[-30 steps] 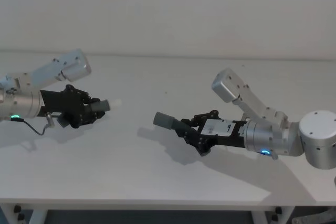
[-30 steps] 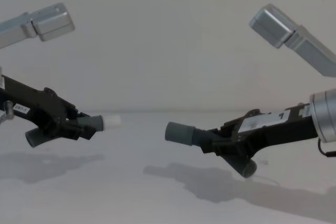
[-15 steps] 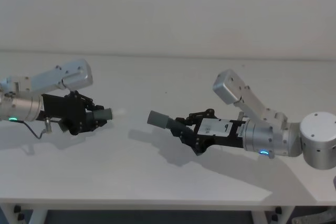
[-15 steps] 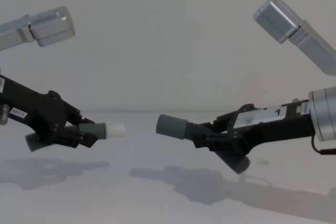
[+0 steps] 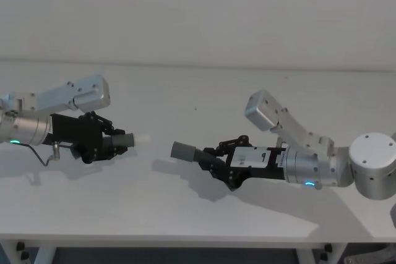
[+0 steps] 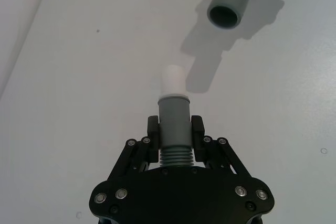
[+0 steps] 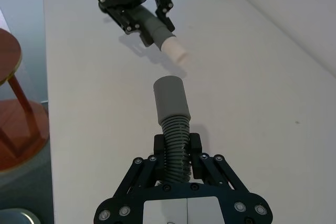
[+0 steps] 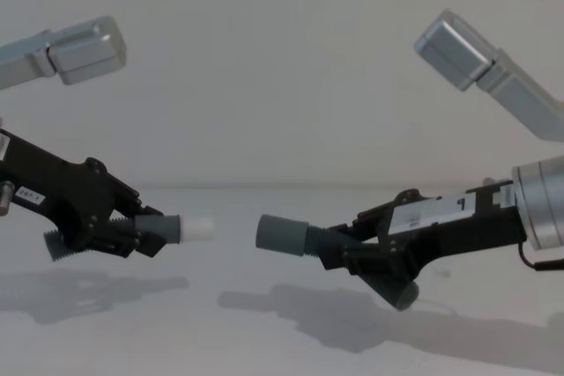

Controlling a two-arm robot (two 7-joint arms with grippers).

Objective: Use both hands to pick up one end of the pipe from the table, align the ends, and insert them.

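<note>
the left gripper (image 5: 105,145) clamps the white-tipped pipe piece (image 5: 127,140) and the right gripper (image 5: 216,160) clamps the collared piece (image 5: 185,151), both above the table (image 5: 198,97), ends facing and near but apart, so aligning is in hand and the next move calls for bringing them further into line before the push together.

No legible text (labels blurred)

White-tipped pipe (image 8: 181,228) faces collared pipe (image 8: 284,235), apart
</note>
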